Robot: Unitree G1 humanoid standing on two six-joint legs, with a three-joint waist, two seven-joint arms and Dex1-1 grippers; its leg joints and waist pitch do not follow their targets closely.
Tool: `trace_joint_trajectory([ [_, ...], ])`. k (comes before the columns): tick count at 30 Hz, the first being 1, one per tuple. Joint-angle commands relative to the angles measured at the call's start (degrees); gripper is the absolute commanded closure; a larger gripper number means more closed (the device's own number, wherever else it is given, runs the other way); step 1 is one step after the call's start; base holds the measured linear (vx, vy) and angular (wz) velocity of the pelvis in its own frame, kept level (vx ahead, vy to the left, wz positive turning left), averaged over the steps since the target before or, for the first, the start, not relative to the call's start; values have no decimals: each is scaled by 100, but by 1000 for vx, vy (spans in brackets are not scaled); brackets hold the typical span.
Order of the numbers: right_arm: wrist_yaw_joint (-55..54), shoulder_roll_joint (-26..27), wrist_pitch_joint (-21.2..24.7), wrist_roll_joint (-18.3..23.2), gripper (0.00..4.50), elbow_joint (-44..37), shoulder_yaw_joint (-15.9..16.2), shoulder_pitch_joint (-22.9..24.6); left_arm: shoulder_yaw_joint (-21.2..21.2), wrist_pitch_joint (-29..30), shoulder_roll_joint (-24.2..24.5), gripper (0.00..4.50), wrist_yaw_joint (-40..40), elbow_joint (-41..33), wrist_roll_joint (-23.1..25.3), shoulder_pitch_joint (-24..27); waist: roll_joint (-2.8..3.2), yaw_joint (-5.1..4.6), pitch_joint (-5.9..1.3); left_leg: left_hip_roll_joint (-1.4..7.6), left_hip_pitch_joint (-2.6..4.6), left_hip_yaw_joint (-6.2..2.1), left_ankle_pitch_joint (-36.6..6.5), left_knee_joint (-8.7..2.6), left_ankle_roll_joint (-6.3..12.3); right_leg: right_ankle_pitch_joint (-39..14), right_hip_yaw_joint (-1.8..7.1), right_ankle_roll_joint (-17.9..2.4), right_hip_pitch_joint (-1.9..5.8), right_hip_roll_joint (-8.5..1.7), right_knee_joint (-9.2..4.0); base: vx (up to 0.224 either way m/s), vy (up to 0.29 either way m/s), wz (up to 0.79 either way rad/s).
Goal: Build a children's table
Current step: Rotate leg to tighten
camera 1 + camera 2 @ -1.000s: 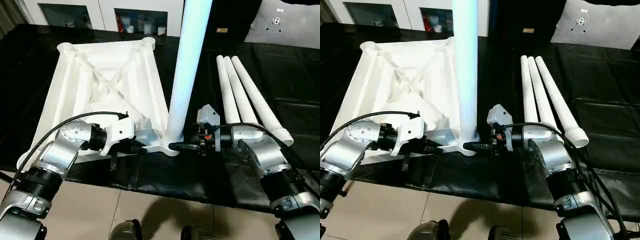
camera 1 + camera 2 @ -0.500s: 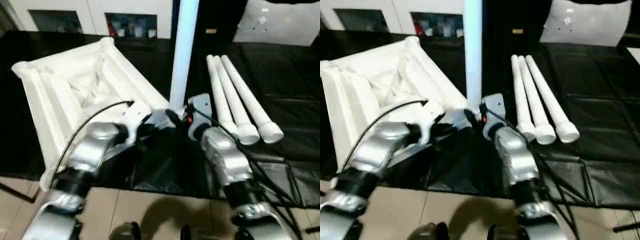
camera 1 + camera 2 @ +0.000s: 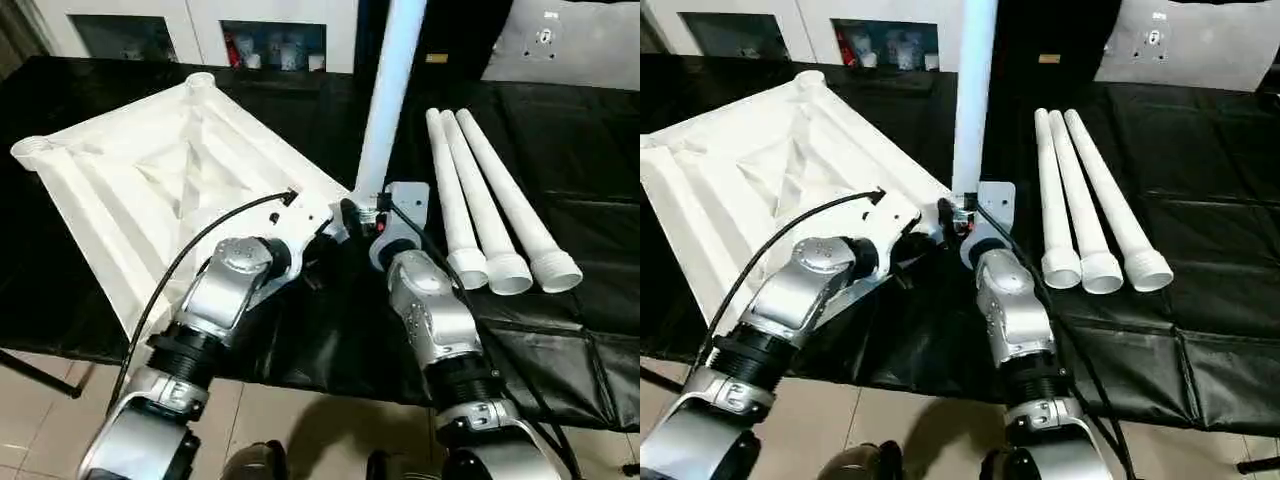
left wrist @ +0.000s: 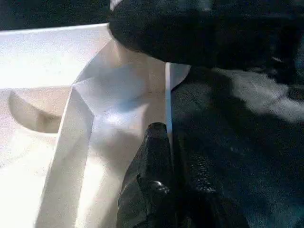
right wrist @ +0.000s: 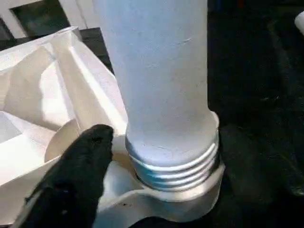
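Lying upside down on the black tabletop (image 3: 590,190), the white table top (image 3: 150,190) has one leg (image 3: 385,100) standing upright in its near corner socket (image 5: 190,199). The left pincer (image 4: 173,142) is closed on the top's rim. The right pincer (image 3: 348,213) is beside the leg's threaded base; it is partly open. Three loose legs (image 3: 490,210) lie side by side to the right.

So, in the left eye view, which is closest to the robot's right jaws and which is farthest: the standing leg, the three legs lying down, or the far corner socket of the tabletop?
1. Standing leg: right at the right gripper, in the near corner socket.
2. Three lying legs: beside it, on the robot's right.
3. Far corner socket: across the tabletop, on the robot's left.
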Motion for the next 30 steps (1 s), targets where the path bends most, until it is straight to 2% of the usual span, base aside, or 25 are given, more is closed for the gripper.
trace_joint_trajectory([
  [1, 206, -117, -48, -7, 32, -159, 44, 139, -50, -454, 11, 450, -188, -1, -16, 42, -11, -21, -429, 429, 142, -218, -684, -322, 481, -200, 304, -1256, 289, -537, -385, 0, 0, 0],
  [2, 480, -325, 115, 82, 27, -598, 58, 389, -83, -746, 165, 450, -327, 171, 8, 59, -23, -10, -427, 415, 136, -216, -678, -315, 496, -183, 304, -1197, 300, -526, -392, 0, 0, 0],
  [3, 480, -325, 115, 82, 21, -598, 58, 389, -83, -746, 165, 450, -327, 171, 8, 59, -30, 2, -432, 427, 136, -223, -628, -318, 521, -100, 311, -1149, 310, -533, -375, 0, 0, 0],
  [5, 710, -528, 350, 201, 3, -1202, 87, 720, -60, -1058, 299, 450, -259, 373, 52, 50, -38, -2, -429, 422, 130, -225, -628, -323, 544, -102, 306, -1136, 314, -529, -384, 0, 0, 0],
  [7, 800, -594, 398, 275, 3, -1428, 88, 839, 8, -1239, 308, 450, -254, 467, 1, 45, -59, -22, -413, 413, 125, -225, -807, -338, 521, -445, 304, -1084, 309, -534, -426, 0, 0, 0],
  [9, 817, -614, 419, 392, 3, -1674, 30, 956, 115, -1472, 280, 450, -378, 533, -172, 68, -77, -40, -394, 406, 132, -221, -1022, -355, 405, -1064, 314, -1008, 294, -546, -478, 0, 0, 0],
  [11, 834, -628, 402, 446, 3, -1807, 6, 1010, 168, -1600, 262, 450, -446, 538, -257, 87, -72, -48, -379, 405, 142, -221, -1119, -360, 365, -1343, 321, -961, 269, -548, -510, 0, 0, 0],
  [12, 864, -648, 423, 485, 3, -1893, -3, 1036, 224, -1612, 238, 450, -478, 494, -329, 104, -77, -46, -394, 410, 154, -216, -1095, -355, 337, -1435, 334, -930, 259, -548, -511, 0, 0, 0],
  [13, 858, -669, 441, 510, 0, -1999, -26, 1070, 279, -1610, 218, 423, -524, 433, -410, 125, -82, -38, -398, 410, 155, -210, -1034, -353, 346, -1378, 336, -928, 257, -543, -509, 0, 0, 0],
  [15, 924, -767, 709, 605, 0, -2407, -49, 1194, 417, -1593, 196, 423, -610, 201, -636, 199, -84, -32, -424, 412, 136, -210, -806, -339, 421, -986, 329, -1009, 273, -534, -454, 0, 0, 0],
  [16, 1044, -862, 827, 597, 0, -2551, 37, 1250, 465, -1591, 209, 403, -577, 90, -686, 233, -68, -9, -451, 411, 132, -203, -629, -312, 493, -621, 327, -1089, 282, -534, -413, 0, 0, 0],
  [17, 1104, -930, 896, 547, 0, -2635, 119, 1285, 502, -1549, 227, 403, -532, -8, -704, 261, -30, 6, -498, 435, 144, -206, -344, -286, 591, -52, 313, -1187, 275, -503, -340, 0, 0, 0],
  [18, 1156, -981, 990, 525, 0, -2699, 195, 1311, 546, -1480, 253, 385, -536, -119, -731, 294, -33, 10, -520, 446, 145, -207, -69, -254, 728, 547, 299, -1302, 257, -479, -259, 0, 0, 0],
  [20, 1356, -1083, 1228, 524, 0, -2833, 417, 1367, 634, -1296, 399, 382, -569, -441, -742, 406, -68, -7, -522, 412, 70, -208, 273, -206, 965, 1230, 281, -1396, 286, -487, -181, 0, 0, 0],
  [21, 1423, -1107, 1257, 528, 0, -2858, 478, 1379, 652, -1257, 447, 382, -556, -514, -715, 434, -58, -4, -519, 418, 66, -214, 258, -200, 1016, 1246, 274, -1412, 284, -500, -180, 0, 0, 0],
  [22, 1548, -1151, 1366, 537, 0, -2899, 608, 1405, 705, -1146, 572, 382, -512, -661, -650, 493, -73, -34, -490, 407, 41, -209, 82, -209, 1040, 1038, 266, -1416, 294, -514, -211, 0, 0, 0],
  [23, 1651, -1218, 1496, 498, 0, -2964, 794, 1446, 797, -992, 747, 382, -457, -873, -563, 583, -40, -46, -458, 420, 56, -217, -161, -228, 978, 658, 265, -1405, 284, -526, -258, 0, 0, 0],
  [24, 1724, -1271, 1598, 465, 0, -3019, 937, 1481, 867, -874, 883, 382, -414, -1039, -500, 655, -48, -72, -429, 433, 66, -223, -381, -255, 862, 280, 267, -1375, 291, -521, -295, 0, 0, 0],
  [25, 1727, -1274, 1596, 460, 0, -3019, 945, 1482, 874, -865, 890, 382, -413, -1049, -500, 659, -43, -89, -415, 435, 70, -218, -473, -268, 801, 88, 269, -1338, 281, -509, -314, 0, 0, 0],
  [27, 1793, -1344, 1567, 337, 0, -3050, 1137, 1516, 1028, -660, 1083, 382, -367, -1299, -523, 769, -26, -108, -386, 439, 119, -211, -822, -300, 532, -551, 287, -1235, 245, -500, -378, 0, 0, 0],
  [29, 1804, -1382, 1680, 244, 0, -3086, 1336, 1549, 1296, -170, 1570, 382, -235, -1761, -398, 1013, -51, -120, -372, 453, 122, -222, -885, -315, 426, -676, 295, -1205, 244, -504, -378, 0, 0, 0],
  [30, 1816, -1387, 1753, 186, 0, -3059, 1448, 1540, 1542, 237, 1986, 410, -140, -2060, -209, 1232, -60, -156, -354, 446, 115, -224, -921, -346, 349, -743, 295, -1156, 228, -476, -377, 0, 0, 0],
])
